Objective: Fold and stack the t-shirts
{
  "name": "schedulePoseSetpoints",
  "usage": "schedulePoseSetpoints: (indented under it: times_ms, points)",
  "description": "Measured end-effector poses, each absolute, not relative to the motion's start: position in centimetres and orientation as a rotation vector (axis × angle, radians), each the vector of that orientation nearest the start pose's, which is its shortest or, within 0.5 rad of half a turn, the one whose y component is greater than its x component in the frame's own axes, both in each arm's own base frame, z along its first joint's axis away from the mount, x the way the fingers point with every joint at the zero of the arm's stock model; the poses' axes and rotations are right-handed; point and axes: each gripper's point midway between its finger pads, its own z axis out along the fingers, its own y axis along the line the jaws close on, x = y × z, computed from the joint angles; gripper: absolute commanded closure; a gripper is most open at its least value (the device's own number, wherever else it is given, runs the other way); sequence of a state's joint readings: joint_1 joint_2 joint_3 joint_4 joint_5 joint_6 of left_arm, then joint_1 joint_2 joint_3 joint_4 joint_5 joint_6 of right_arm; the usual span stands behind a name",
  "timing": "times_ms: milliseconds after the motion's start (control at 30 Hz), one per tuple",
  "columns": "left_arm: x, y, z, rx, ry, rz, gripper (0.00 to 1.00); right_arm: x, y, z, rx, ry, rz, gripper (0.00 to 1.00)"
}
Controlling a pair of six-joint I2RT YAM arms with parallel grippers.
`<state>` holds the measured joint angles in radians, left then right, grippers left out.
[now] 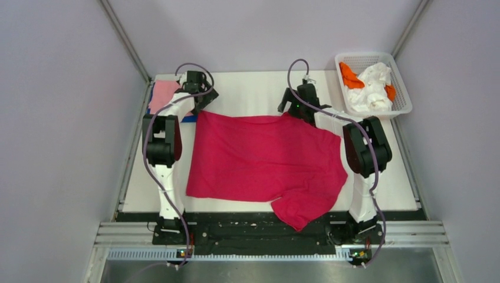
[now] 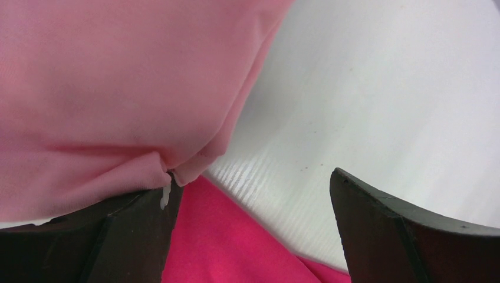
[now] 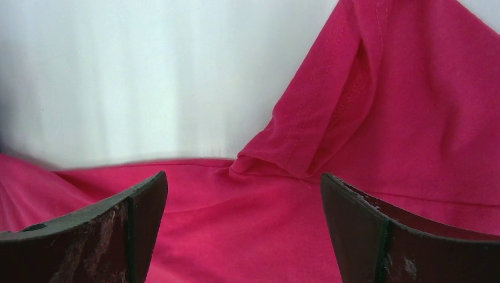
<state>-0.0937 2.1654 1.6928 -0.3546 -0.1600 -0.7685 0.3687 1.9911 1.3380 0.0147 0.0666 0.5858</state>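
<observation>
The large crimson-red t-shirt (image 1: 265, 162) lies spread on the white table, one sleeve hanging over the near edge. My left gripper (image 1: 200, 97) is open above its far left corner (image 2: 224, 242), beside the folded light pink t-shirt (image 1: 163, 94), which fills the left wrist view's upper left (image 2: 118, 88). The deep blue t-shirt (image 1: 188, 118) shows only as a thin edge under the pink one. My right gripper (image 1: 295, 106) is open above the red shirt's far right part, with a folded sleeve (image 3: 330, 118) just ahead of the fingers.
A white basket (image 1: 403, 88) at the far right holds white and orange cloths. The enclosure walls stand close on both sides. Bare white table (image 1: 247, 91) lies beyond the red shirt.
</observation>
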Motion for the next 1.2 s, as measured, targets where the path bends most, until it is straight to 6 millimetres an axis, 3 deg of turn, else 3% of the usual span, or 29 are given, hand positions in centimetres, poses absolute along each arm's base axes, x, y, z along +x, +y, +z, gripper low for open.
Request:
schedulePoseSetpoints:
  times_ms: [133, 267, 433, 633, 733, 800, 933, 1067, 1200]
  points:
    - [56.3, -5.7, 7.2, -0.852, 2.230, -0.266, 0.03, 50.1, 20.3, 7.0, 0.287, 2.232, 0.448, 0.01]
    - [55.3, -6.1, 7.2, -0.841, 2.246, -0.294, 0.03, 50.8, 20.7, 5.2, 0.284, 2.261, 0.445, 0.01]
    - [53.8, -6.3, 9.7, -0.809, 2.232, -0.329, 0.03, 52.9, 21.6, 5.9, 0.276, 2.220, 0.467, 0.01]
    - [52.0, -6.6, 14.7, -0.750, 2.165, -0.383, 0.03, 58.2, 23.6, 7.5, 0.235, 2.128, 0.499, 0.01]
    - [51.2, -6.5, 16.3, -0.731, 2.142, -0.394, 0.03, 61.2, 24.8, 8.8, 0.191, 2.078, 0.512, 0.01]
    - [50.8, -6.6, 16.8, -0.715, 2.137, -0.397, 0.03, 62.1, 25.1, 9.3, 0.168, 2.071, 0.500, 0.01]
    - [50.3, -7.0, 16.8, -0.690, 2.149, -0.404, 0.03, 61.5, 24.2, 9.6, 0.139, 2.088, 0.440, 0.01]
    - [49.5, -8.3, 15.8, -0.663, 2.190, -0.429, 0.03, 57.4, 21.7, 9.0, 0.123, 2.158, 0.346, 0.01]
    - [48.3, -10.1, 14.4, -0.628, 2.245, -0.460, 0.03, 54.5, 20.1, 9.7, 0.123, 2.177, 0.303, 0.01]
